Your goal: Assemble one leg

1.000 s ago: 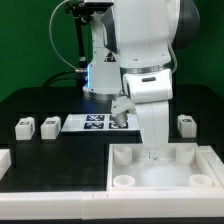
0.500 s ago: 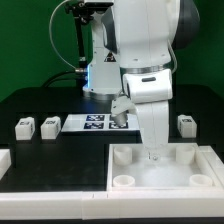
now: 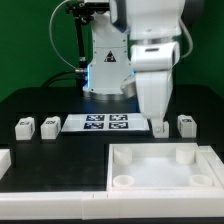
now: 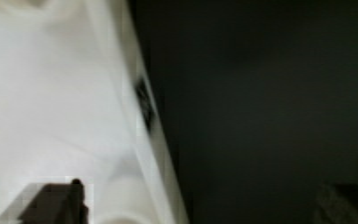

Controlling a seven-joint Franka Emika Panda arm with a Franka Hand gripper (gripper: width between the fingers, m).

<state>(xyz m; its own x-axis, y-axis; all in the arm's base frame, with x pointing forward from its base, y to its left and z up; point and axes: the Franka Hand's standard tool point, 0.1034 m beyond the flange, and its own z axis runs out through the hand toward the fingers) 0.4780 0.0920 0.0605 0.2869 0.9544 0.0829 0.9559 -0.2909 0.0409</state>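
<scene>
Hand [image 3: 158, 118] over the white tray's back edge, in front of one leg [image 3: 160, 127] standing on the black counter [image 3: 60, 165], between marker board [image 3: 100, 123] and another leg [image 3: 186, 123]. Grip open.

I see a matte black worktop [image 3: 60, 165] in front of a green backdrop [image 3: 30, 50]. Near its edge on the exterior view's left sit a small white plastic block-like leg [image 3: 25, 126] and a second leg [image 3: 50, 125], each faced with a black-and-white square marker. The thin flat white marker board [image 3: 97, 123] carries black-and-white tags. The large square tray-like part [image 3: 140, 150] is plain white. The robot arm [image 3: 150, 20] is white with a dark band. In the wrist view the gripper [image 4: 208, 200] has black fingers [image 4: 51, 203].
</scene>
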